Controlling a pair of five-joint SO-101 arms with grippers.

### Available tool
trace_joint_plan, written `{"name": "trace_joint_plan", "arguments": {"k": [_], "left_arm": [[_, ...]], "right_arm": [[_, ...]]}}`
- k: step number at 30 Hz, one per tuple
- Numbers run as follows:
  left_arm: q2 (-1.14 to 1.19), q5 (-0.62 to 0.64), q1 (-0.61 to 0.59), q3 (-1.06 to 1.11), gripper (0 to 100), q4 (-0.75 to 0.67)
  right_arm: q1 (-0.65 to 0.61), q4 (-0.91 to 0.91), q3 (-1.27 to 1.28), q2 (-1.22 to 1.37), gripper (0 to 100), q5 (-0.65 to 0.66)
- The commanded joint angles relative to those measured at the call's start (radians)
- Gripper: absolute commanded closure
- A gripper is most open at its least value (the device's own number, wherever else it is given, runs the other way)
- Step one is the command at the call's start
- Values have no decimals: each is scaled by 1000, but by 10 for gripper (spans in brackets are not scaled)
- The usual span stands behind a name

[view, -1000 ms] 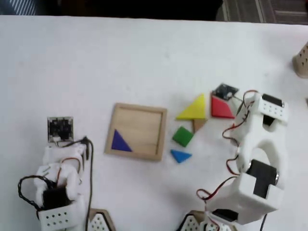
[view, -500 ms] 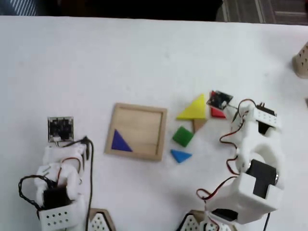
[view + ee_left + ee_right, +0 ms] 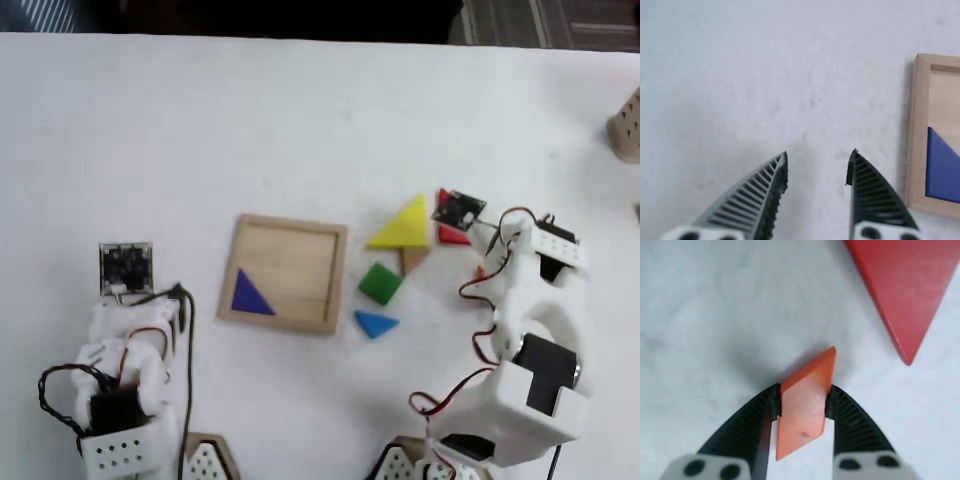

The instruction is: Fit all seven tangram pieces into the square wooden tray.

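The square wooden tray [image 3: 300,262] lies flat on the white desk [image 3: 300,120]. Inside it, a dark blue triangle [image 3: 247,295] lies flat in the corner nearest the left arm [image 3: 125,370]. The rest of the tray floor is bare wood. In the left wrist view the tray's rim [image 3: 920,130] and the dark blue triangle [image 3: 942,167] sit just beside the left arm's jaws. These jaws stand well apart with nothing between them, over bare desk on the tray's left side.

The other pieces lie outside the tray, on its right side in the high view. Closest to the tray are a green square [image 3: 380,282] and a small light blue triangle [image 3: 375,323], both just beside its right rim. A large yellow triangle [image 3: 403,226] lies a little farther from the tray, with a small brown triangle [image 3: 411,258] touching its lower edge. Farthest from the tray is a red triangle [image 3: 452,236], partly covered by the right arm [image 3: 530,330].

The right arm's jaws are clamped on a thin orange parallelogram [image 3: 805,407], pinching it by two opposite edges with a flat face turned up. It is near the red triangle [image 3: 900,285] but apart from it. Whether its tip touches the desk cannot be told.
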Motion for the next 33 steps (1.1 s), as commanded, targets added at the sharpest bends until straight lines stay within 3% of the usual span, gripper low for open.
{"name": "trace_joint_plan", "arguments": {"k": [1,6,20,25,29,33], "left_arm": [[-10,5,-10,-3,793,-32],[-10,5,-10,-3,793,-32],[-10,5,-10,-3,793,-29],[-10,5,-10,-3,793,-28],[-10,5,-10,-3,793,-28],[-10,3,-10,-3,793,-28]], "right_arm": [[25,-1,-43,-56,981,-37],[30,48,-127,-56,981,-222],[-38,564,-473,-50,981,-832],[-193,694,-502,-51,981,-1013],[-354,700,-508,-48,981,-1122],[-545,653,-517,-45,981,-1089]]}}
